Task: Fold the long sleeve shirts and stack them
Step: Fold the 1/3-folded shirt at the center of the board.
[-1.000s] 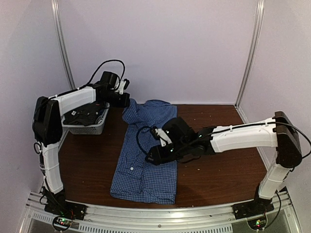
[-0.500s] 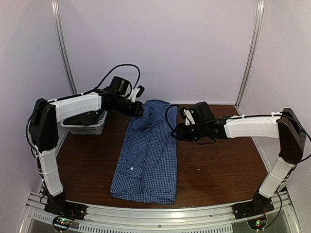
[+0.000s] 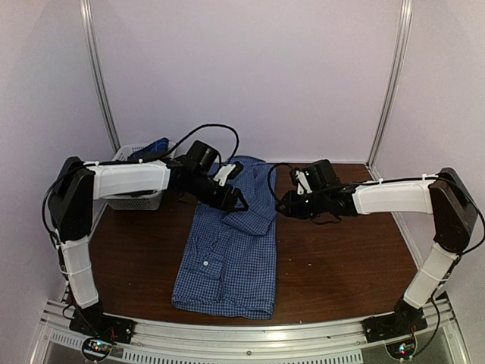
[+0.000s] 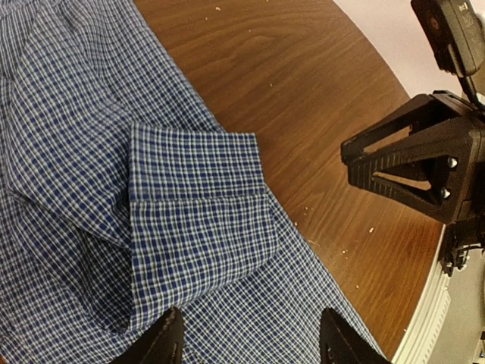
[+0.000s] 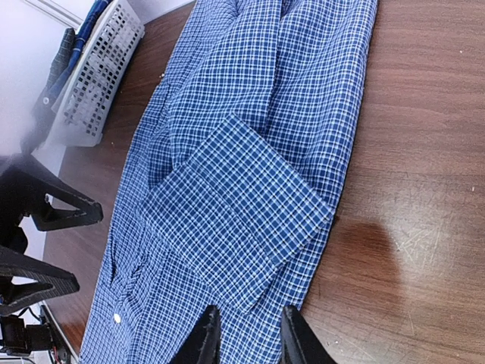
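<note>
One blue-and-white checked long sleeve shirt [image 3: 227, 258] lies lengthwise down the middle of the brown table, collar end at the back. Its sleeve is folded across the body, and the cuff [image 4: 193, 189] lies flat on top near the right edge [image 5: 242, 205]. My left gripper [image 3: 236, 200] hovers just above the shirt beside the cuff. It is open, with only flat cloth showing between its fingertips [image 4: 167, 341]. My right gripper [image 3: 282, 205] stands at the shirt's right edge, with its jaws a narrow gap apart over flat cloth [image 5: 248, 337] and nothing held.
A white lattice basket [image 3: 140, 201] stands at the back left with dark and blue cloth in it, and it also shows in the right wrist view [image 5: 98, 76]. Bare wood [image 3: 341, 258] lies right of the shirt. The two grippers face each other closely across the shirt.
My left gripper swung from the basket side out over the shirt, laid the sleeve across the body and opened. My right gripper drew back to the shirt's right edge and its jaws narrowed.
</note>
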`<state>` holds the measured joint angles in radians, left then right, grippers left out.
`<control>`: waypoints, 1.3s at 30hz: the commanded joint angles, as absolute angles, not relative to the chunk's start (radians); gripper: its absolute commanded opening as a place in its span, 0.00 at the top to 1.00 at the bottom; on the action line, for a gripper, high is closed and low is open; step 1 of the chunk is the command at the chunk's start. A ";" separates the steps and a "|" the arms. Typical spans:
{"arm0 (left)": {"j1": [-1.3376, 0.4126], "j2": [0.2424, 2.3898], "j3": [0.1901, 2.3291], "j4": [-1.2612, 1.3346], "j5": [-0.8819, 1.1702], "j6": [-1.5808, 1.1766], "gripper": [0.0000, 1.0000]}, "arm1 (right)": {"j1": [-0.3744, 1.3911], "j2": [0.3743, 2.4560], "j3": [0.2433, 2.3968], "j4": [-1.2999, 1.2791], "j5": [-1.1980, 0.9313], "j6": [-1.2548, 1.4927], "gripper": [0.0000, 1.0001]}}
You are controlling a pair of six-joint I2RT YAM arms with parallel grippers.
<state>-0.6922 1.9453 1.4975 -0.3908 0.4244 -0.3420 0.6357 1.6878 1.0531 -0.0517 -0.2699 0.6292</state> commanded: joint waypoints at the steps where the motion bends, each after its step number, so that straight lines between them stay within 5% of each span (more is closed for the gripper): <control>1: -0.686 1.870 1.432 -0.291 0.494 -0.400 0.36 | 0.639 1.690 1.023 -0.034 -0.271 0.611 0.71; 23: -0.605 1.984 1.464 -0.296 0.233 -0.527 0.48 | 0.649 1.904 1.193 -0.039 -0.226 0.577 0.55; 32: -0.545 2.094 1.554 -0.280 0.298 -0.574 0.54 | 0.647 1.959 1.288 -0.065 -0.185 0.560 0.63; 39: -0.539 2.141 1.584 -0.288 0.281 -0.628 0.61 | 0.647 1.972 1.334 -0.099 -0.195 0.539 0.90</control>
